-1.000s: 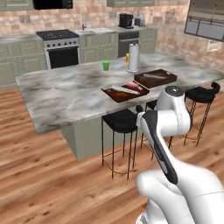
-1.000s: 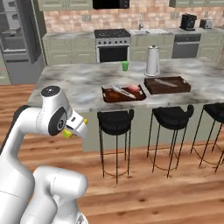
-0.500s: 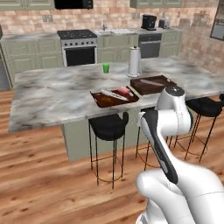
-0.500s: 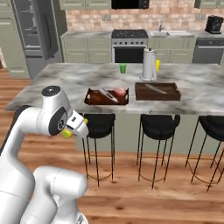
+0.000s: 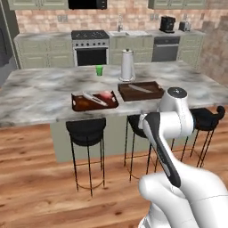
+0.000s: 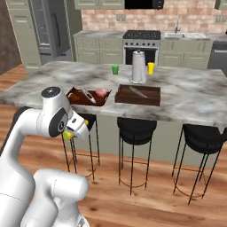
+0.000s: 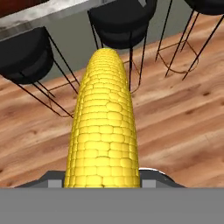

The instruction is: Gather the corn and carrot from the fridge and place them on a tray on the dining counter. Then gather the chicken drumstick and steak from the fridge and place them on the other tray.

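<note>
The corn (image 7: 104, 127) is clamped lengthwise in the gripper (image 6: 71, 133) (held low, by the stools), with both trays (image 6: 137, 95) lying ahead and higher on the dining counter (image 6: 190, 99).

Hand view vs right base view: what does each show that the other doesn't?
Hand view alone: the corn close up, kernels clear, running lengthwise away from the pincer that is shut on it. Right base view alone: the counter top with two trays, a paper towel roll, a green cup, plus the stove and fridge behind. Both: black stools and the wood floor; from the base the corn is just a yellow-green bit at the pincer.
</note>
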